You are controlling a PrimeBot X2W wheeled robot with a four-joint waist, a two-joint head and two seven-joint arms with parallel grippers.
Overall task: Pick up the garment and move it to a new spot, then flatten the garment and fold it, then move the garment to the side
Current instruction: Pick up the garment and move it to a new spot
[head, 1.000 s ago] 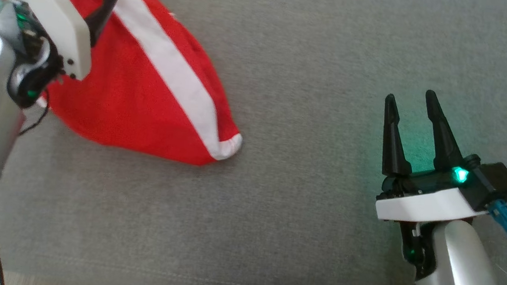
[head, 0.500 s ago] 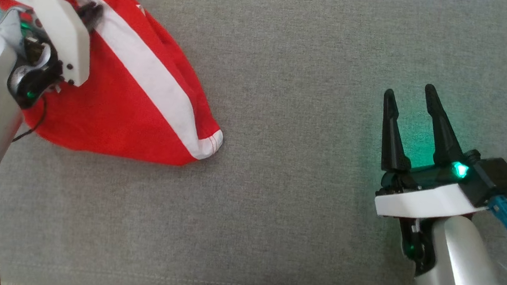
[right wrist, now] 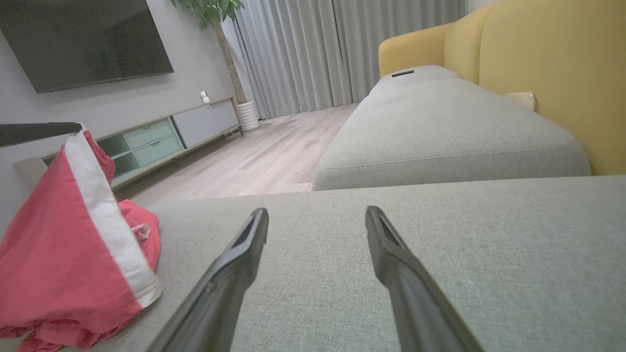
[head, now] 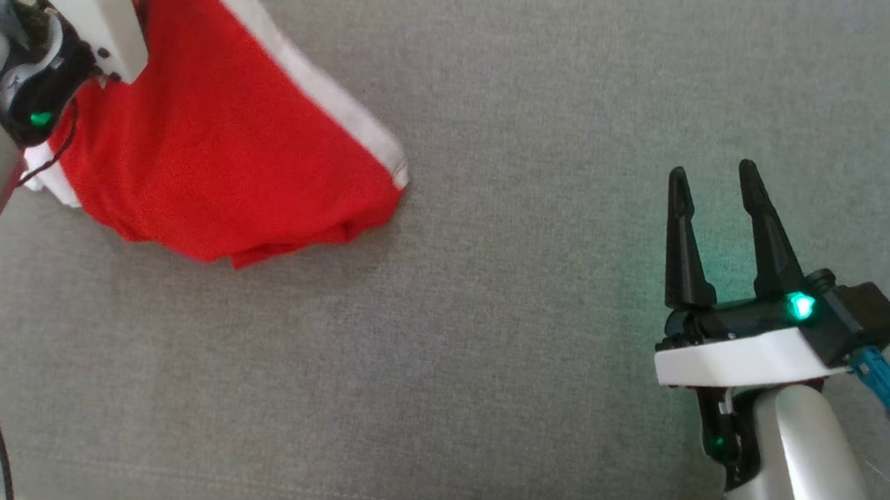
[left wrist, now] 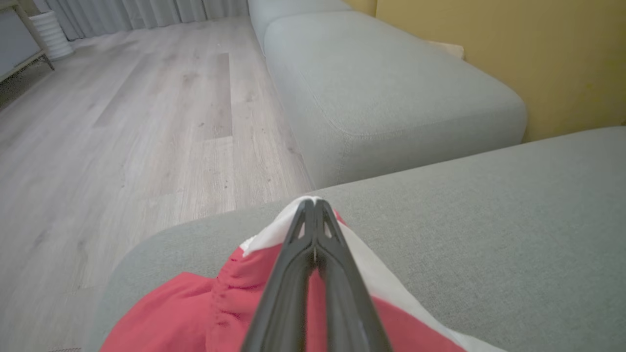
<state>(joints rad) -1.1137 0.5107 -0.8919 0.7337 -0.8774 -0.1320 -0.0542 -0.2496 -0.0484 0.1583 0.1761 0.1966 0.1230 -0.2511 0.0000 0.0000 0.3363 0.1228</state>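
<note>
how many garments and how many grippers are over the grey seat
garment, red with a white band: 1
grippers: 2, the left gripper shut on the garment, the right gripper open
total: 3

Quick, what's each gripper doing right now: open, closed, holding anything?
Left gripper: closed, pinching the white edge of the red garment.
Right gripper: open, holding nothing.
</note>
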